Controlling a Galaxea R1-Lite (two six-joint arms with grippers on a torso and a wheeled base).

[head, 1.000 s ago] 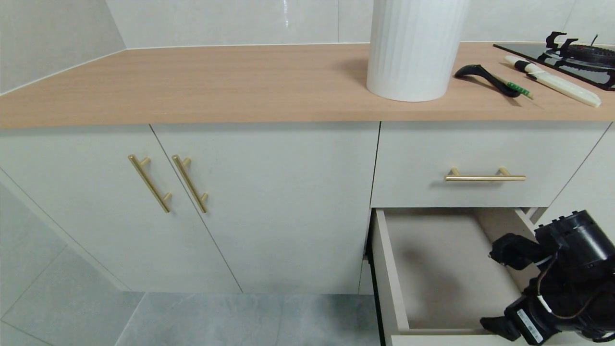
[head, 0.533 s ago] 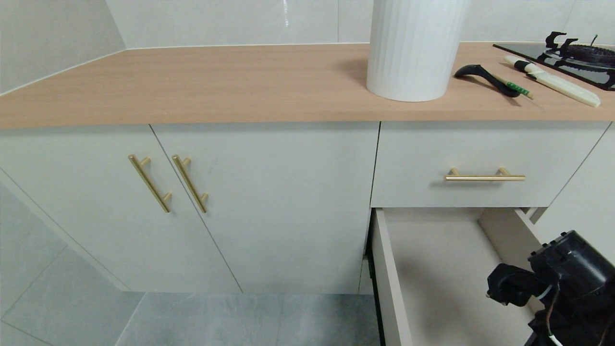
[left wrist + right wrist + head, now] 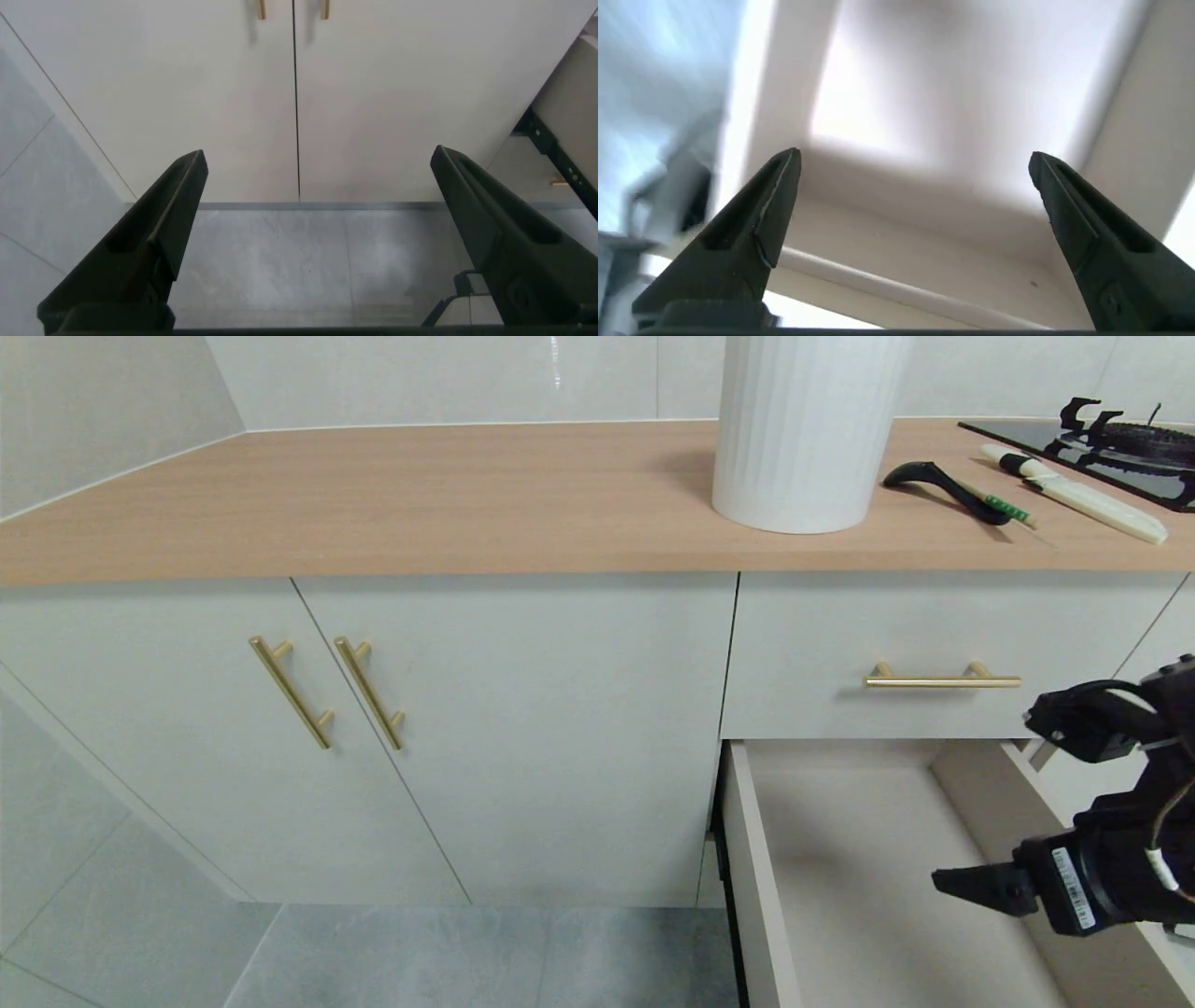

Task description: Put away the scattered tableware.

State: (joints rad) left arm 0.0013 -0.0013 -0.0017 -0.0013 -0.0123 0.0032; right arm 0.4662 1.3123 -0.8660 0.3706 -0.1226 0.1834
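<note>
On the wooden counter lie a black-handled utensil [image 3: 943, 488], a thin green-banded stick [image 3: 1006, 508] and a white knife [image 3: 1074, 495], all right of a tall white ribbed container [image 3: 803, 429]. Below them the lower drawer [image 3: 758, 859] stands pulled out, and nothing lies in the part I see. My right gripper [image 3: 1013, 803] hangs open over the drawer's right side, one finger above the other, holding nothing. In the right wrist view the right gripper [image 3: 915, 233] faces the pale drawer inside [image 3: 971, 84]. My left gripper [image 3: 313, 243] is open, low before the cabinet doors [image 3: 299, 93].
A black stove [image 3: 1120, 443] sits at the counter's far right. The upper drawer with a brass handle [image 3: 941, 681] is closed above the open one. Two cabinet doors with brass handles [image 3: 289, 691] are closed on the left. Grey tiled floor [image 3: 420, 957] lies below.
My right gripper dipped low at the drawer's front right corner, then rose and turned; it now hangs higher, near the upper drawer's front. The counter items have not moved.
</note>
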